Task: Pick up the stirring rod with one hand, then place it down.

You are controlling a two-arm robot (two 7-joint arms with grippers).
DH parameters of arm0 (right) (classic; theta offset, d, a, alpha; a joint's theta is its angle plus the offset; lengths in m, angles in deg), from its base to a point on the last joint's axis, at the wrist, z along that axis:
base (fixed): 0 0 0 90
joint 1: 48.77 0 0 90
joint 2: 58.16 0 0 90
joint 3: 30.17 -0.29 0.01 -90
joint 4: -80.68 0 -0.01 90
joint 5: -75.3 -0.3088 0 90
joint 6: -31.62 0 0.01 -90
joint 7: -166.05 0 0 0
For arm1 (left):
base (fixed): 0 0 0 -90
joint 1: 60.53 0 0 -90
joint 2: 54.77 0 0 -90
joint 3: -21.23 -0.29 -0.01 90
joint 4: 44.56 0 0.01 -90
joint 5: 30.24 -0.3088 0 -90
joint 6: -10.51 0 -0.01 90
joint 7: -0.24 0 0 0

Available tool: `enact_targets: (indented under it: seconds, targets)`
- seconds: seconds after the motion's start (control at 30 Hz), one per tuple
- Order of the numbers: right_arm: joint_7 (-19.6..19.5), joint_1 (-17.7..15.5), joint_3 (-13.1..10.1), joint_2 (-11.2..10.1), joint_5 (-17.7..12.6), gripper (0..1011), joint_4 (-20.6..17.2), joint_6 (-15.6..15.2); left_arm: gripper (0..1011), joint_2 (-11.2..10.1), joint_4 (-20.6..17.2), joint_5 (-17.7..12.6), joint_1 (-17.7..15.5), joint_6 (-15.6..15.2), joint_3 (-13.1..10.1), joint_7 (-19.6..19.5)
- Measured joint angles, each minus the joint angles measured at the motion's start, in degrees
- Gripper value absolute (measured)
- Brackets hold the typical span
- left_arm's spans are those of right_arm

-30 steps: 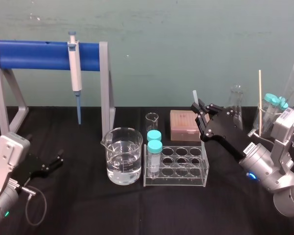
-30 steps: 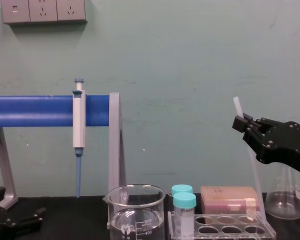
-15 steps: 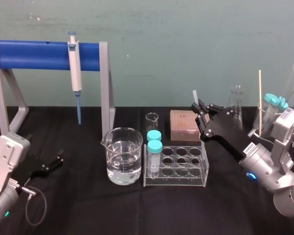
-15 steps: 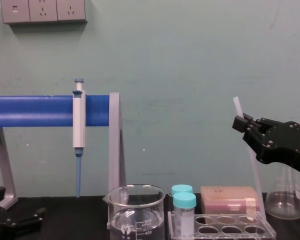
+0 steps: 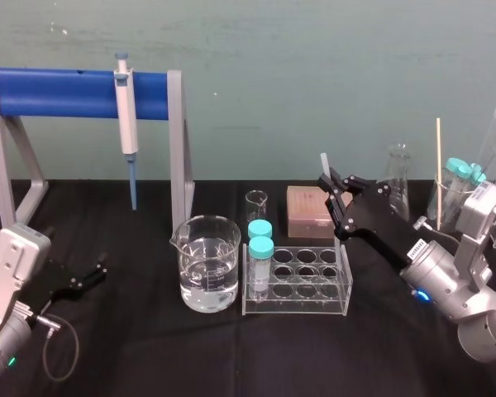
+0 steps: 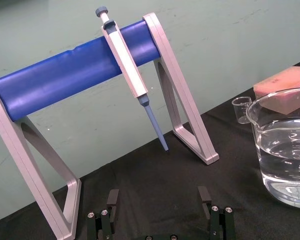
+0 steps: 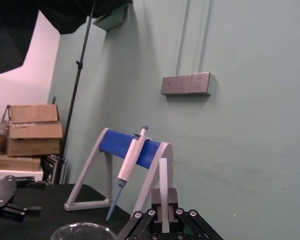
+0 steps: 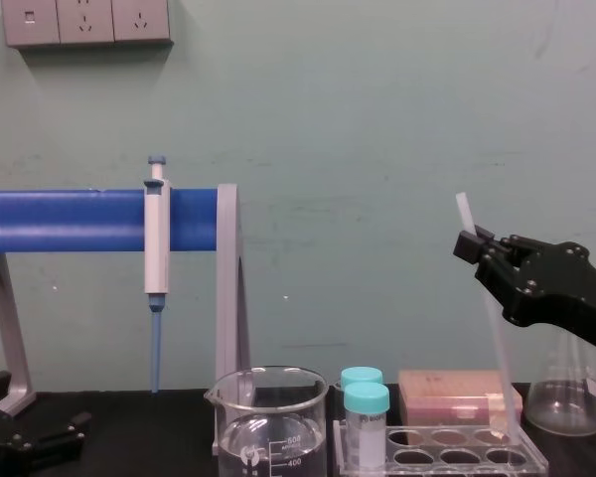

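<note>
The right gripper [image 5: 335, 188] is clamped on the stirring rod [image 5: 326, 165], with both fingers pinched tight around it. It's up off the bench [image 5: 149, 347], over the back right corner of the clear tube rack [image 5: 298, 281] and right by the brown box [image 5: 312, 211].

From the chest view the stirring rod [image 8: 464, 212] stands nearly upright, leaning a bit so the top tips toward the robot's left. A short stub pokes out above the right gripper [image 8: 474, 245] and the long part hangs below it. The bottom end drops down in front of the brown box, just behind the rack. Can't tell if it's actually touching the bench or not. The right wrist view has the rod [image 7: 164, 190] sticking straight up out of the gripper [image 7: 165, 220].

The left gripper [image 5: 87, 277] is parked low at the left edge of the bench, well away from all this. Its fingers are spread wide with nothing between them, easy to see from the left wrist view [image 6: 158, 200].

Other stuff on the bench:
- A glass beaker [image 5: 207, 265] with water in it, just left of the rack.
- Two teal-capped tubes [image 5: 260, 248] in the rack's left end.
- A tiny beaker [image 5: 256, 203] behind them.
- A pipette [image 5: 126, 116] hanging on the blue stand [image 5: 66, 93], back left.
- A conical flask [image 5: 398, 178], back right behind the right arm.
</note>
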Motion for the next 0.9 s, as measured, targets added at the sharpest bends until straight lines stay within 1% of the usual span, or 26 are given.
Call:
enact_targets:
  seconds: [0.3,0.53,0.73,0.9]
  targets:
    - [3.7,2.2,0.1,1.4,-3.0,66,4.5,0.3,1000,0.0,0.0,0.0,0.0,0.0,0.0,0.0]
    - [6.0,3.4,-0.2,2.5,-5.5,66,8.1,-0.9,1000,0.0,0.0,0.0,0.0,0.0,0.0,0.0]
    - [6.9,4.1,-0.4,3.1,-6.4,66,10.2,-1.7,1000,0.0,0.0,0.0,0.0,0.0,0.0,0.0]
    - [7.0,4.6,-0.4,3.4,-6.6,66,11.8,-2.5,1000,0.0,0.0,0.0,0.0,0.0,0.0,0.0]
